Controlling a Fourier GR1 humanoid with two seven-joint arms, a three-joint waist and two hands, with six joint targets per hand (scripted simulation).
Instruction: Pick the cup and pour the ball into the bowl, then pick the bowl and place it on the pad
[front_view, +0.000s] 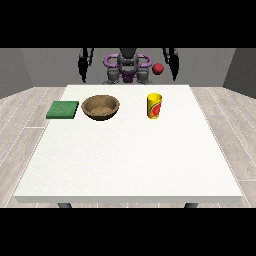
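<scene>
Yellow cup (154, 106) upright, mouth up, red ball (158, 69) apparently airborne behind, hands' (85, 65) state unclear

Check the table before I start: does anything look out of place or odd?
Yes: the red ball is not in the yellow cup. It shows above and beyond the table's far edge, seemingly mid-air. The cup stands upright; the bowl and green pad look normal.

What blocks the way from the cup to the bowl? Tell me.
Nothing visible does. The yellow cup stands upright at the view's right of the brown bowl, with only bare white table between them. A red ball shows above the cup, outside it.
</scene>
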